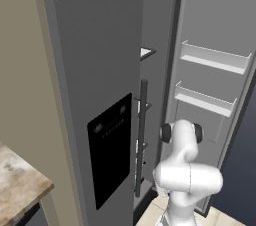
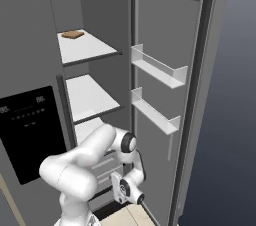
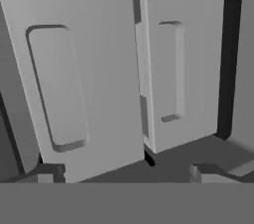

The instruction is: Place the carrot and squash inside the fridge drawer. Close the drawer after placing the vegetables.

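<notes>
In the hand view two light-grey fridge drawer fronts with recessed handles face me, rolled on their sides. The larger front [image 3: 84, 69] stands nearer than the smaller one [image 3: 173, 59]. My gripper [image 3: 128, 173] is open just short of them, fingertips wide apart with nothing between. In the right base view the arm bends down to the low drawers [image 2: 102, 170] under the shelves. The carrot and the squash are out of view.
The fridge's right door [image 2: 165, 30] stands open, carrying two pale bins [image 2: 160, 72] [image 2: 155, 115]. White shelves [image 2: 92, 97] sit above the drawers, with a brown slice [image 2: 73, 34] on the top one. The shut left door carries a black dispenser panel [image 1: 110, 147]. A marble counter corner [image 1: 17, 185] lies far left.
</notes>
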Robot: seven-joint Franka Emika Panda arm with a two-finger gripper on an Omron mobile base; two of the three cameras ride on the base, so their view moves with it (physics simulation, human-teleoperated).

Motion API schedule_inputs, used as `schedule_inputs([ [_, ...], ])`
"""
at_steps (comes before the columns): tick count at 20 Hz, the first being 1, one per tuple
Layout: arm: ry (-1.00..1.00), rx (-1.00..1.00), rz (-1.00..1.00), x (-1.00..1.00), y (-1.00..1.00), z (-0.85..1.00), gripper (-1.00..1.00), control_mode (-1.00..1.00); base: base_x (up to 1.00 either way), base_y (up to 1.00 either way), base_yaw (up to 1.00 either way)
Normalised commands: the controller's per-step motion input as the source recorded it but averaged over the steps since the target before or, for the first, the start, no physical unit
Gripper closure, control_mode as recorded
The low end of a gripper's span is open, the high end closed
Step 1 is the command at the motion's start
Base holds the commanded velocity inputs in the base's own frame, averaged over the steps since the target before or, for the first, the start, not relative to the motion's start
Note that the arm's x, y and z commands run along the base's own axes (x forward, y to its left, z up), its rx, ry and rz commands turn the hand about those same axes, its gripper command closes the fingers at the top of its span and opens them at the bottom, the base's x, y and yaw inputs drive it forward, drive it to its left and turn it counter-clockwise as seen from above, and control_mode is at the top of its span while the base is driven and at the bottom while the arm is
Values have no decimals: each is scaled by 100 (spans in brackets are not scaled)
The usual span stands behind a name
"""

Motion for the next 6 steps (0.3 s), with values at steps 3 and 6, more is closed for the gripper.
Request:
schedule_inputs([
  [3, -3, 0, 0, -29, 0, 80, -100, -100, 0, 0, 0],
  [6, -2, 0, 0, -21, 0, 97, -100, -100, 0, 0, 0],
])
